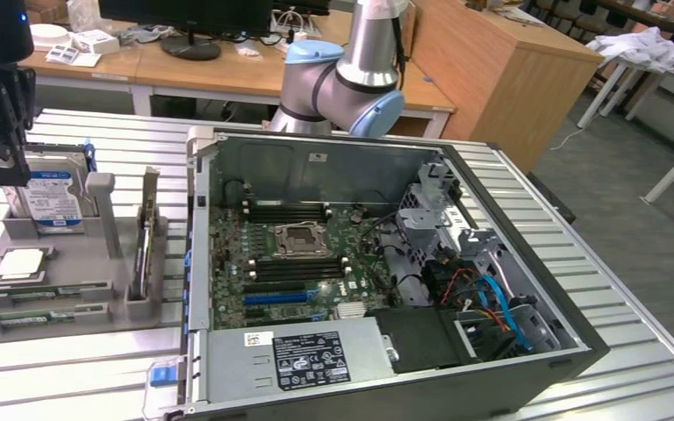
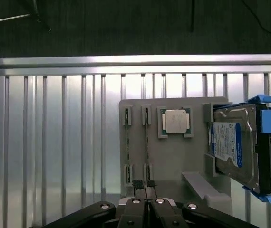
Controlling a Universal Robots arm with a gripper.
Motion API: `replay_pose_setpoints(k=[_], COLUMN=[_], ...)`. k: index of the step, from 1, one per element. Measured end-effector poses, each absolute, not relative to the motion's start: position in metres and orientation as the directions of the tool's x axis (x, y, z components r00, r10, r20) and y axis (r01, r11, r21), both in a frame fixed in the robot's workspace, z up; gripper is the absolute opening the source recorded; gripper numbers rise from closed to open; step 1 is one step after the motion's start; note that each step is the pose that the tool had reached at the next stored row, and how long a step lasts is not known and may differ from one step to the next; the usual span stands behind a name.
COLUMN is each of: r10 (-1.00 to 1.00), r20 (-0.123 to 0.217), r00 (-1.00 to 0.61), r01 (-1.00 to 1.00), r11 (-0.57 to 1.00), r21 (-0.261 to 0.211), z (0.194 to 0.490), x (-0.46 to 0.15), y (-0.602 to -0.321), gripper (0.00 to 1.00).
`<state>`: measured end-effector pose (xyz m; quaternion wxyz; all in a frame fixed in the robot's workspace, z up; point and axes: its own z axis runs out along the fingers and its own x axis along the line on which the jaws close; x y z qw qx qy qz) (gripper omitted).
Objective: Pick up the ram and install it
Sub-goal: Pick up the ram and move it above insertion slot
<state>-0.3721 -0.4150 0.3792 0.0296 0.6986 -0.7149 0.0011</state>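
Gripper [image 2: 145,186]: fingers pressed together, nothing between them. In the wrist view the tips line up w/ the near end of one ram stick [image 2: 146,142]. That stick stands on edge in clips on the grey fixture [image 2: 173,156], untouched. Second ram stick [image 2: 127,142] sits parallel just beside it, same kind of clips. CPU [image 2: 176,121] lies flat in its pocket next to the first stick. Past that, a hard drive [image 2: 233,145] w/ blue label and blue caddy leans in its holder.

Exterior view: gripper [image 1: 11,171] hangs above the fixture [image 1: 80,263] at the exterior view's left, apart from it, in front of the hard drive [image 1: 53,200]. Both ram sticks [image 1: 45,292] [image 1: 27,320] rest along the fixture's near edge, CPU [image 1: 21,263] behind them. An upright card [image 1: 147,232] stands on edge at the fixture's side, toward the PC.

All on a slatted aluminium table [image 1: 68,368]. Open PC case [image 1: 571,338] lies beside the fixture, motherboard [image 1: 313,281] exposed, black memory slots [image 1: 292,210] near the CPU socket [image 1: 296,239]. Arm elbow [image 1: 349,83] is behind the case, wooden desks [image 1: 197,74] beyond.
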Motion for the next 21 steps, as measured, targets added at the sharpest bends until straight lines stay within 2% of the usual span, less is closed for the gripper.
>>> replay_pose_setpoints(k=[21], r10=[-0.998], r20=[0.041], r00=[0.045], r01=[-0.999], r11=[-0.043], r21=[0.032], z=[0.3782], x=[-0.3728], y=[-0.4149], gripper=[0.11])
